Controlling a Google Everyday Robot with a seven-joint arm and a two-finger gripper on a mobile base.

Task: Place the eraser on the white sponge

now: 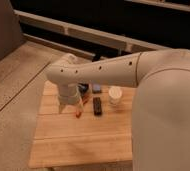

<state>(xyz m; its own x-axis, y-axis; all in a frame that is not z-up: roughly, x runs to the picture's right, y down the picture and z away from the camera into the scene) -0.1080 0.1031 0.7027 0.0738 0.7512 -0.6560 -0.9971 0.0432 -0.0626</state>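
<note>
Gripper hangs over the table's left part. 1 dark bowl, just behind the gripper, is half hidden by the wrist. The arm covers the table's edge, well right of the gripper.

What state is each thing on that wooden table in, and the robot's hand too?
hand: open, empty, well above the table.
eraser: lying flat on the table, not held.
white sponge: upright, nothing on top.
orange stick: lying by the hand.
blue-grey block: resting behind the eraser.
</note>
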